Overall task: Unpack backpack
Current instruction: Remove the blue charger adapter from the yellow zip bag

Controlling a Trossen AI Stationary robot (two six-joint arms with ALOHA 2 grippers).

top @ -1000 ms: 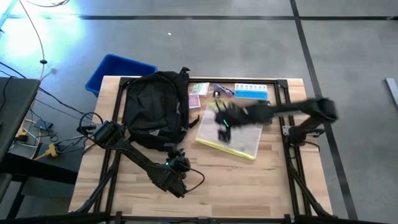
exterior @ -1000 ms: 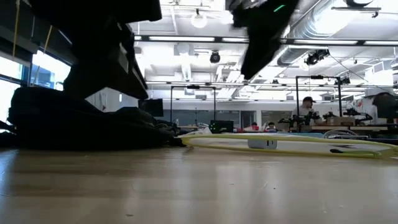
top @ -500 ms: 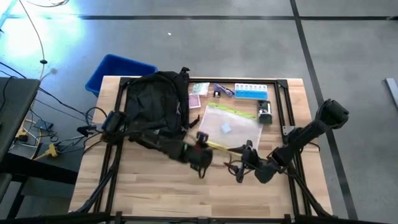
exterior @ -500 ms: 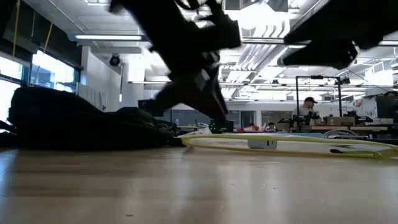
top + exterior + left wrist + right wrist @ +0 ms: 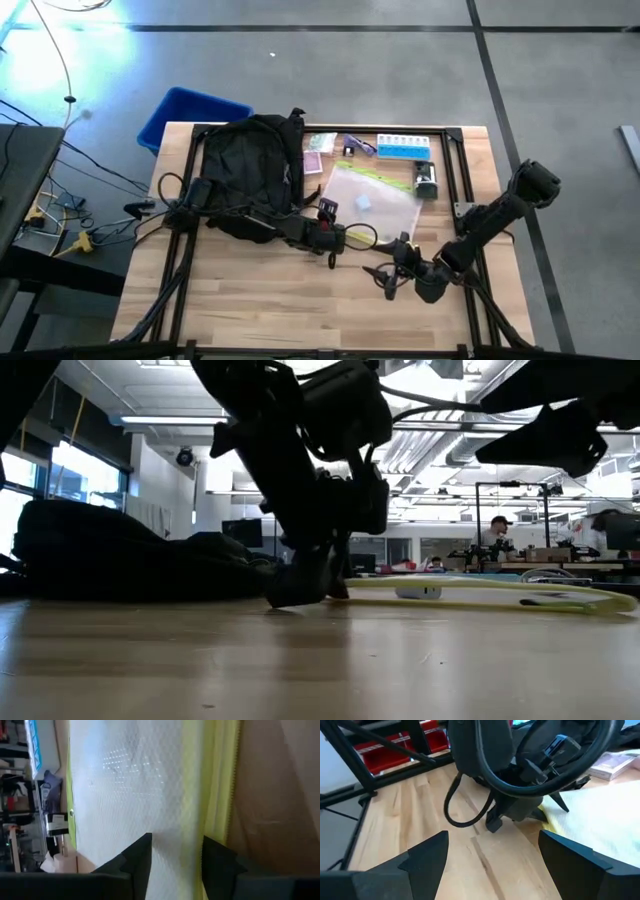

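**Left fingers at the pouch's yellow edge: get a clean pinch before lifting**

The backpack (image 5: 250,175) lies on the far left part of the table (image 5: 250,310), flat on its side, with several things spread beside it toward the right: a clear pouch (image 5: 375,200) with a yellow edge, a blue pill box (image 5: 404,148), some small cards (image 5: 318,142) and a small dark gadget (image 5: 427,182). A blue bin (image 5: 185,112) sits on the floor off the table's far left corner.

The left gripper (image 5: 330,238) is down at the near left corner of the pouch, just beside the backpack's lower end. In the left wrist view its two fingers (image 5: 137,857) stand apart with the pouch's yellow border running between them, so they are parted around the edge and not yet pinching it. In the low view the fingertip (image 5: 300,588) sits at table level, right against the pouch's rim.

The step in hand looks like taking hold of the pouch by this edge. To do it well, the fingers should slide far enough over the yellow seam to grip the stiff border, not the slippery clear film. One finger needs to go under the rim; pressing straight down would only pin it to the wood.

The right gripper (image 5: 490,865) hovers above the near right part of the table with its fingers spread wide and empty, facing the left gripper. It should stay clear of the cable (image 5: 470,805) looping off the left wrist.
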